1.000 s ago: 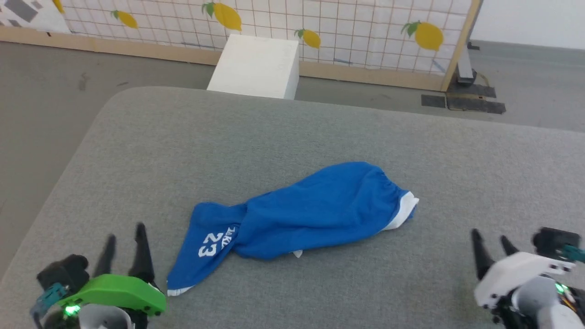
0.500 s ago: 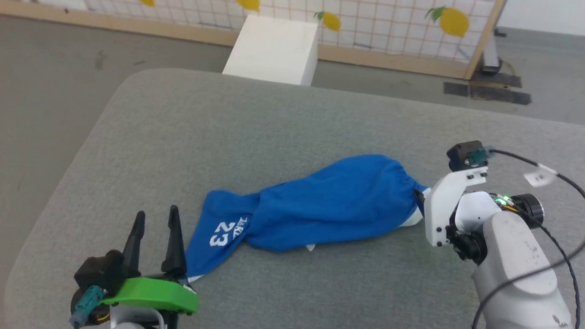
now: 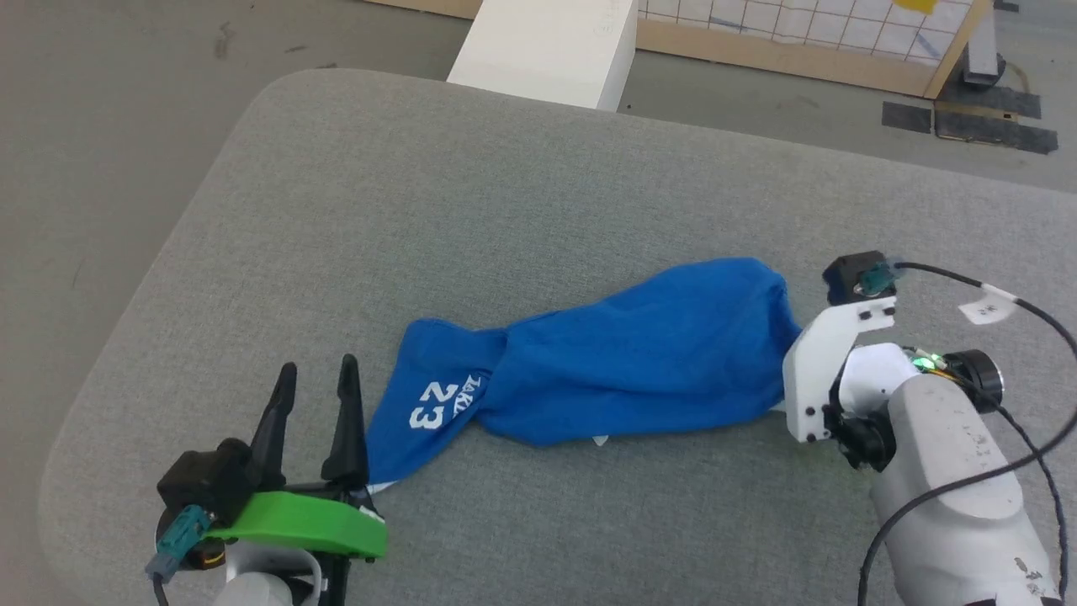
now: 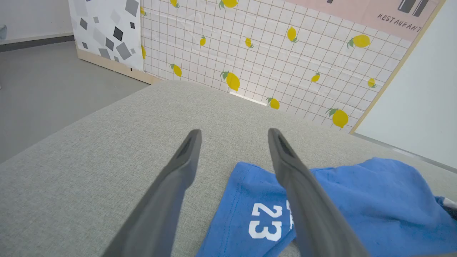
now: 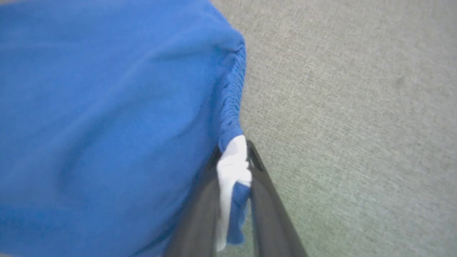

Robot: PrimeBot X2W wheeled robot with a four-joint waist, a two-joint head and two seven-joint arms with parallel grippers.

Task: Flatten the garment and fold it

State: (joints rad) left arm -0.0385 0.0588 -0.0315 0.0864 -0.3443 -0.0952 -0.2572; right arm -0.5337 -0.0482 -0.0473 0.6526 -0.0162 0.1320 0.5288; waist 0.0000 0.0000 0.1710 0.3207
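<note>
Right gripper (image 5: 234,153) clamps garment (image 3: 639,370) at white-trimmed waist corner — likely to pull it flat; left gripper (image 3: 318,367) spread, poised beside numbered hem.

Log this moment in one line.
left gripper open near garment | right gripper shut on garment edge | garment bunched, unfolded

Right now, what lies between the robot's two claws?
The shorts, twisted on the pad in the head view: right gripper shut on one end, left gripper open beside the other.
</note>
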